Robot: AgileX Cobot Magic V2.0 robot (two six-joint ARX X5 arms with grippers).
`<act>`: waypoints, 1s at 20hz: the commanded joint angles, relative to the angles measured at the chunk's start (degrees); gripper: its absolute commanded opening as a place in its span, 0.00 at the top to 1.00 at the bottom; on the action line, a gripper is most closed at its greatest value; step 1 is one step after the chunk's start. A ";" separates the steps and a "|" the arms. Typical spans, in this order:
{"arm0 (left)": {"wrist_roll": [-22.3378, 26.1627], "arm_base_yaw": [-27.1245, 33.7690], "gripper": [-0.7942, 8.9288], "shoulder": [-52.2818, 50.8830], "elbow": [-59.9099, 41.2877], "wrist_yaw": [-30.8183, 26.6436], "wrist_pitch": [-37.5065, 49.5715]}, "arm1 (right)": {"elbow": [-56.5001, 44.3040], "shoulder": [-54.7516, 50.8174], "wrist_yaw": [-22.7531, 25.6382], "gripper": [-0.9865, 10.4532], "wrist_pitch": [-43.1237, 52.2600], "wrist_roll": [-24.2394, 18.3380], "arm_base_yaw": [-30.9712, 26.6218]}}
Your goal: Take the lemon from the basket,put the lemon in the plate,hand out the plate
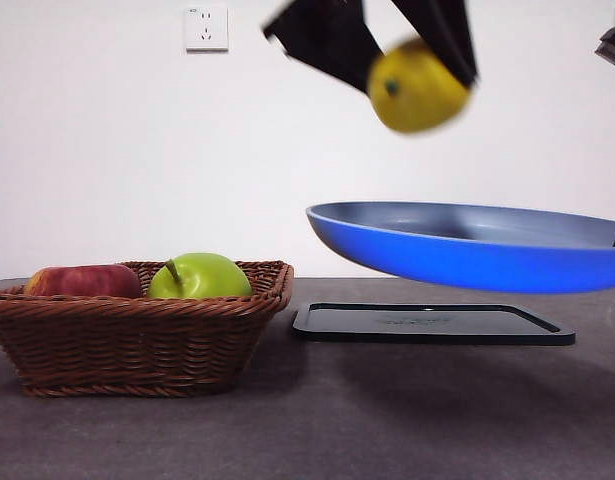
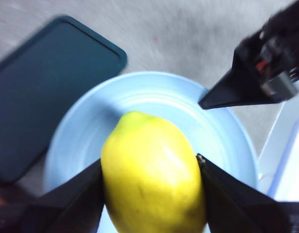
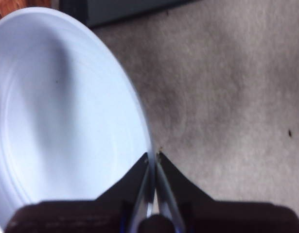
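Nearest the front edge of the table, toward its left side, sits the basket [image 1: 137, 330], with a red apple [image 1: 84, 281] and a green apple [image 1: 199, 276] lying in it. Just beyond it, around the middle of the table, the black tray [image 1: 432, 324] lies flat with nothing on it.

Above the tray, the plate [image 1: 467, 250] hangs clear of the table, tilted slightly. The right gripper [image 3: 153, 158] has its jaws pinched tight on the plate's rim [image 3: 139, 121] at the table's right side.

Higher up, over the plate and not touching it, the left gripper [image 2: 150, 167] clamps the lemon [image 2: 151, 177] between both jaws, which are spread only as wide as the fruit. In the front view the lemon [image 1: 419, 87] is blurred, well above the plate's bowl.
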 commanded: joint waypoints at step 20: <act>0.17 -1.16 0.49 4.09 0.90 -0.15 -3.30 | 1.05 1.79 -0.50 0.91 -3.23 0.13 0.13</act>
